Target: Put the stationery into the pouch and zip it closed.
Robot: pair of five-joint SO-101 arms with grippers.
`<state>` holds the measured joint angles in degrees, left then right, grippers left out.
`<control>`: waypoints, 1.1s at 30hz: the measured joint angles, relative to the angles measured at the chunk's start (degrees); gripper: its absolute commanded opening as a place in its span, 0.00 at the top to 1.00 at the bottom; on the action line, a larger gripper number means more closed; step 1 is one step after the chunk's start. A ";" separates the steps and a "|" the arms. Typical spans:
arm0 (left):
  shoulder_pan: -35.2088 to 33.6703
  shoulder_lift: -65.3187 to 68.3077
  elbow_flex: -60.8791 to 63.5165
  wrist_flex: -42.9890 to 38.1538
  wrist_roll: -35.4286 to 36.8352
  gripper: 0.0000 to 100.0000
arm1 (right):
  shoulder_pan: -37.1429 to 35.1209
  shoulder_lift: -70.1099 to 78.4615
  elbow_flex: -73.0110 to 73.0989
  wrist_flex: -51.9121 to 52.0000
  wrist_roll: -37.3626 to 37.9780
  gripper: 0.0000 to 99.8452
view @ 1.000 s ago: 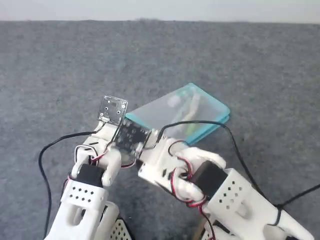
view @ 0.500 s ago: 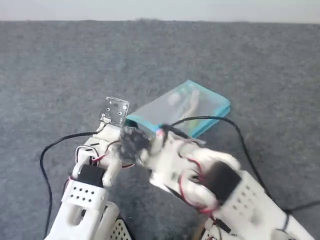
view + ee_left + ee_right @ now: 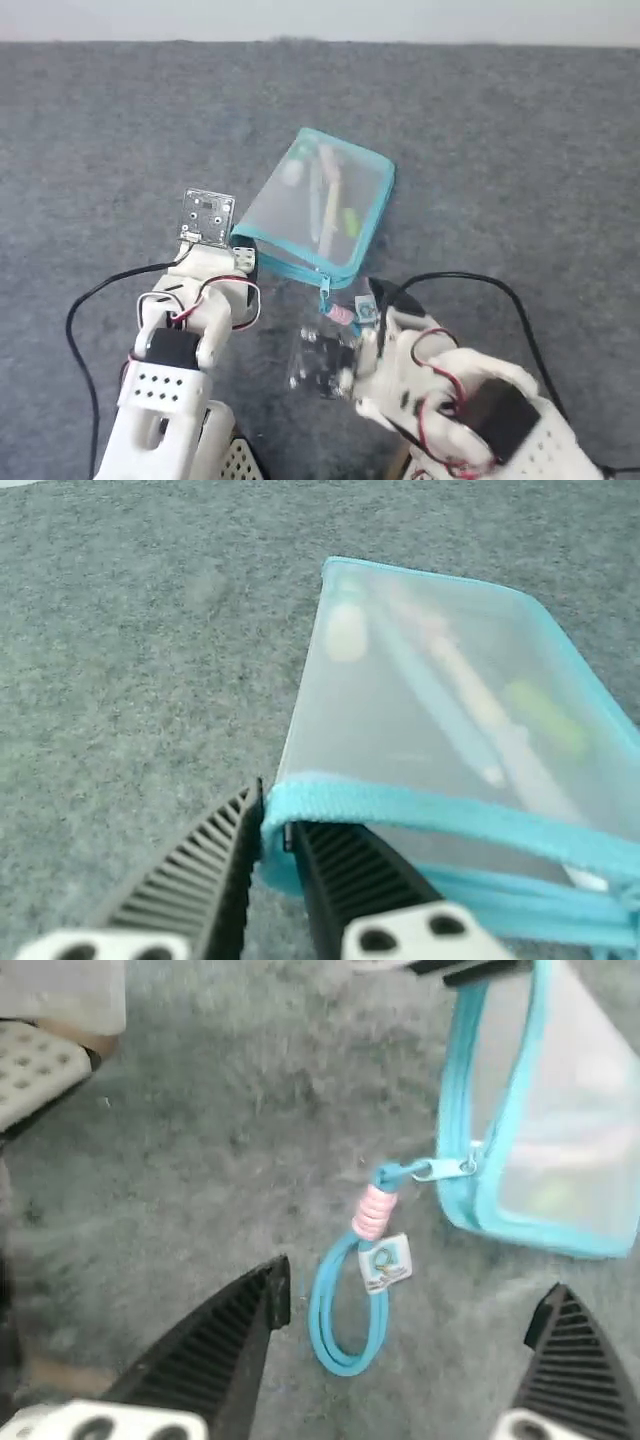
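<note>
1. Pouch (image 3: 315,205): it lies flat on the grey desk (image 3: 500,120), just ahead of both arms, with its zipped edge turned toward them.
2. The stationery (image 3: 327,200) shows through the clear wall as several pens and small pieces lying lengthwise inside.
3. The left tool (image 3: 272,825) is clenched on the teal binding at one end of the zipped edge, pinching that corner.
4. The right tool (image 3: 415,1290) is released, with its jaws spread wide and holding nothing. It hovers over the cord loop (image 3: 338,1325) that trails from the slider (image 3: 445,1168). A pink bead (image 3: 372,1210) and a small tag (image 3: 386,1260) sit on the cord.
5. The slider sits at the corner far from the left tool, so the zip looks drawn along its whole run. I judge the task done or all but done, though the last teeth by the slider are too small to check.
6. The pouch should handle as light and floppy. Its thin plastic walls look slick and would likely buckle or slip under a pinch, letting the contents shift.
7. The woven binding and the corners offer firmer purchase, which is where the left tool has it.
8. For the slider, the cord loop is an easier hold than the small metal tab. Any pull should run along the zip line with the opposite corner anchored, or the whole pouch may slide across the desk.
</note>
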<state>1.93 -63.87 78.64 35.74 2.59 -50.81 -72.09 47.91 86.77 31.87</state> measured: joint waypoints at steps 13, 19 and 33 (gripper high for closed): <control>0.00 0.00 0.00 0.00 0.00 0.99 | 10.55 13.10 9.49 -25.85 0.00 0.60; 0.00 0.00 0.00 0.00 0.00 0.99 | 13.01 17.32 9.49 -30.95 0.00 0.60; 1.85 0.00 0.00 0.00 0.00 0.99 | 10.11 18.11 10.20 -27.78 6.68 0.60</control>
<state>3.78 -63.87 78.64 35.74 2.59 -40.70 -53.98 58.11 58.99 38.55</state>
